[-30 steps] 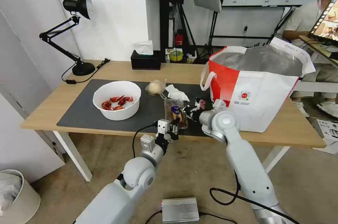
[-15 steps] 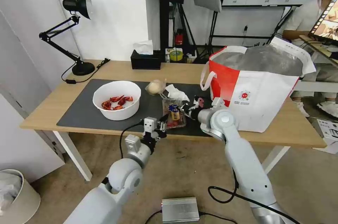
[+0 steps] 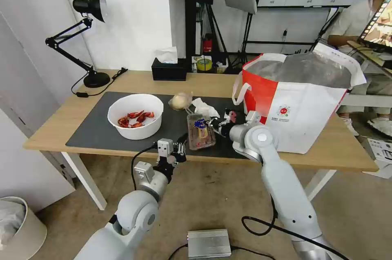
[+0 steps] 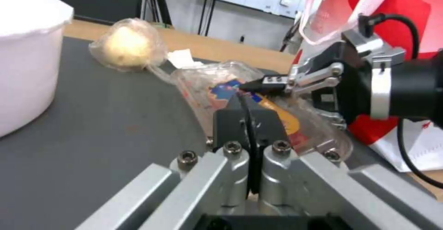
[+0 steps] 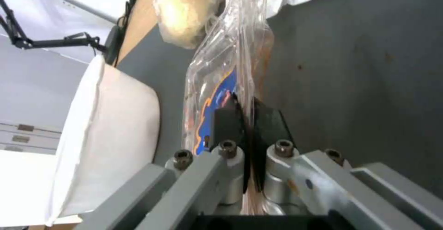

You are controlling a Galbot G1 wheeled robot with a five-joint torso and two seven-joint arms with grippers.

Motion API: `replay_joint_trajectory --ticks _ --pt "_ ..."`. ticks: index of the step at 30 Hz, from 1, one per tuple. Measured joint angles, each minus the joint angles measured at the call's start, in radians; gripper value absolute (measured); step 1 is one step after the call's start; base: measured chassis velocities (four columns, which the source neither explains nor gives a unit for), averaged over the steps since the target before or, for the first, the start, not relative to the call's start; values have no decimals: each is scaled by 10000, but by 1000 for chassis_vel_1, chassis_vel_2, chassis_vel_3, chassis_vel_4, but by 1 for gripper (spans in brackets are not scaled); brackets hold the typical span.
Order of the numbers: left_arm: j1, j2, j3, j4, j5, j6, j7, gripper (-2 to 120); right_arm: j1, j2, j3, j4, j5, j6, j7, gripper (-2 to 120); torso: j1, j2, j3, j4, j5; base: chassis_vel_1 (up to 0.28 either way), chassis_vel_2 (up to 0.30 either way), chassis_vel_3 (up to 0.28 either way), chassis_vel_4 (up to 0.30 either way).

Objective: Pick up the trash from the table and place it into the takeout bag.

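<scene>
Since a second ago the left gripper (image 3: 179,152) has drawn back off the mat toward the near table edge and up to the left, while the clear tray (image 3: 200,135) has tipped from standing on its edge to lying flatter in the right gripper (image 3: 212,123).

On the table (image 3: 196,80), the dark grey mat (image 3: 94,129) runs close to the near edge, and bare mat lies open between the white bowl (image 3: 134,121) and the tray. From the tray, the takeout bag (image 3: 298,105) stands at 3 o'clock on the bare wood at the right, its mouth open and its silver lining showing. The bowl sits at 9 o'clock with red crayfish shells (image 3: 135,118) in its bottom. At 11 o'clock lies the pale plastic-wrapped bundle (image 3: 180,101), and at 12 o'clock the crumpled napkin (image 3: 205,108). A black tissue box (image 3: 168,70) rests at the far side of the table, well apart from the rest.

In the right wrist view the black pads (image 5: 221,122) are nearly together, pinching the thin plastic rim of the tray (image 5: 221,64), whose blue and orange label shows through. In the left wrist view the left gripper's (image 4: 251,110) own pads are pressed together on nothing, just short of the tray (image 4: 221,81), with the right gripper (image 4: 263,84) gripping its far rim.
</scene>
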Motion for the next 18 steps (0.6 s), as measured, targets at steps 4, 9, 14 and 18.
replay_joint_trajectory --ticks 4,9,14,18 --pt "310 -55 -119 -164 30 -32 -192 1 -99 -127 88 226 106 5 -5 0 0 1 0 1 1 0 0 0 0" --pt "736 -158 -330 -412 75 -24 -207 22 -288 -375 173 700 120 31 -151 0 0 1 -1 0 0 0 0 0 0" --pt "1023 -203 -458 -568 156 -23 -204 35 -438 -593 236 1265 92 168 -351 0 -1 1 -1 0 1 0 0 0 0" --pt "1220 -255 -584 -728 226 -23 -204 52 -528 -867 322 2126 -6 242 -514 0 -1 2 -1 -1 1 0 0 0 0"
